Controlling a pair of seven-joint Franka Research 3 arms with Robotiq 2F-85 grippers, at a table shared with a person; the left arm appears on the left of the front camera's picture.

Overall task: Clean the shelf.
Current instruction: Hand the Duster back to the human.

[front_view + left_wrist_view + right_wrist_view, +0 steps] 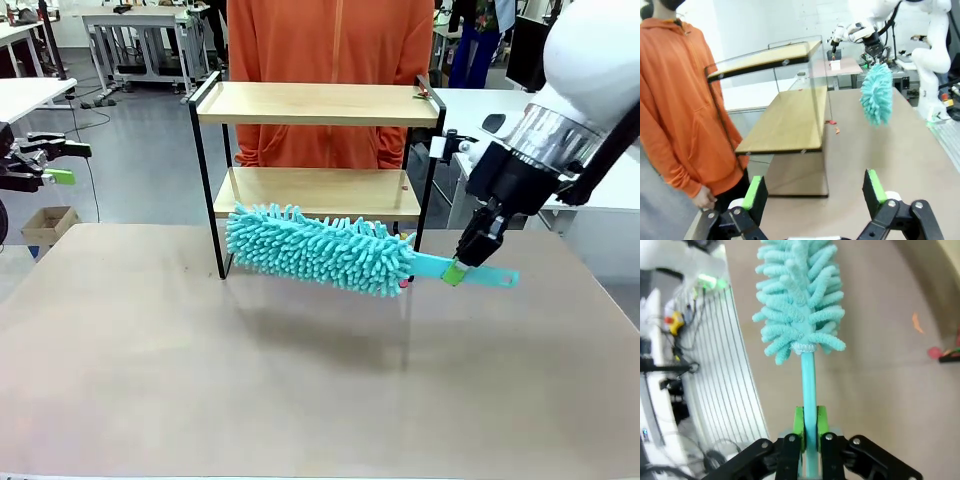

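The shelf (pixel 320 104) stands at the table's far middle, two light wooden boards in a thin black frame, also seen side-on in the left wrist view (pixel 785 120). My right gripper (pixel 457 268) is shut on the flat teal handle of a fluffy teal duster (pixel 320 247). The duster head hangs just in front of the lower board, above the table. In the right wrist view the green pads (pixel 799 421) pinch the handle and the duster head (pixel 800 295) points away. My left gripper (pixel 66 163) is moving, open, off the table's left edge, its fingers (pixel 756 192) spread wide with nothing between them.
A person in an orange hoodie (pixel 330 50) stands right behind the shelf. Small red and orange scraps (pixel 916 322) lie on the table by the shelf's leg, and a small red item (pixel 426 93) sits on the top board's right end. The near tabletop (pixel 300 390) is bare.
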